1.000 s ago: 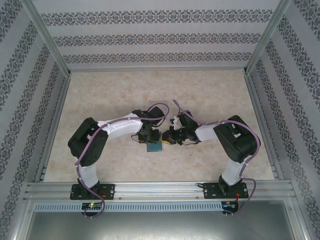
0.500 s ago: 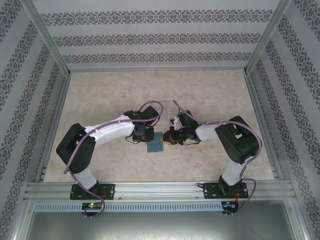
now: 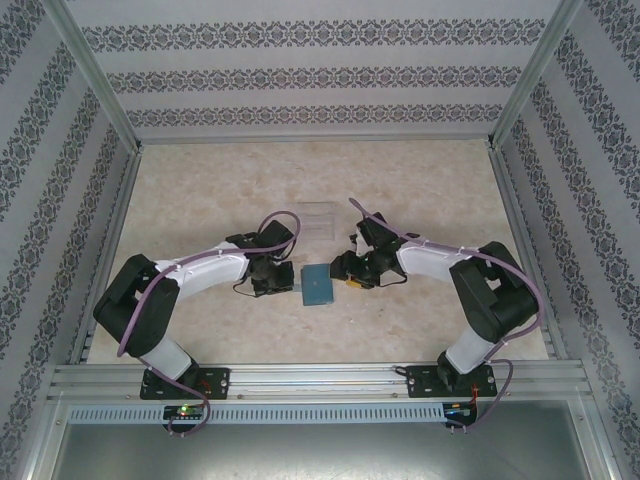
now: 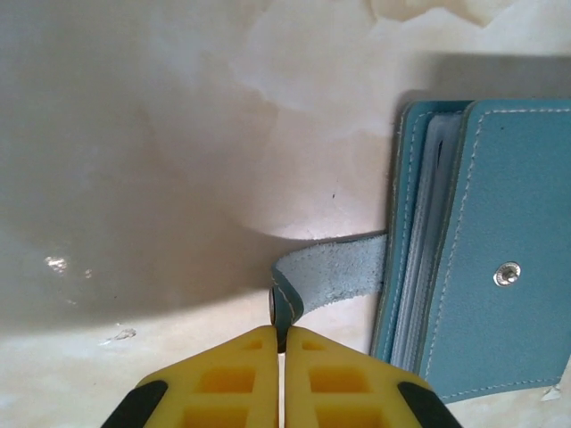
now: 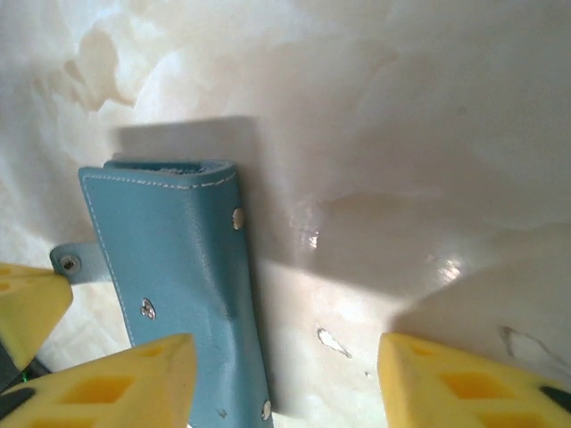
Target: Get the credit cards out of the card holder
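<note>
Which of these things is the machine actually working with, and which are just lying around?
In the job: card holder; its strap; left pincer, shut on the strap; right pincer, open beside the holder.
Lying about: clear tray, farther back.

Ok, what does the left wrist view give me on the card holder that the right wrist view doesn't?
Left wrist: the left gripper shut on the strap of the card holder, the strap stretched sideways, and the pale inner sleeves along its open edge.
Right wrist: the right gripper open, one finger over the card holder, the other over the table.
Both: the teal card holder lying flat on the table, cover folded shut, snap stud facing up.
</note>
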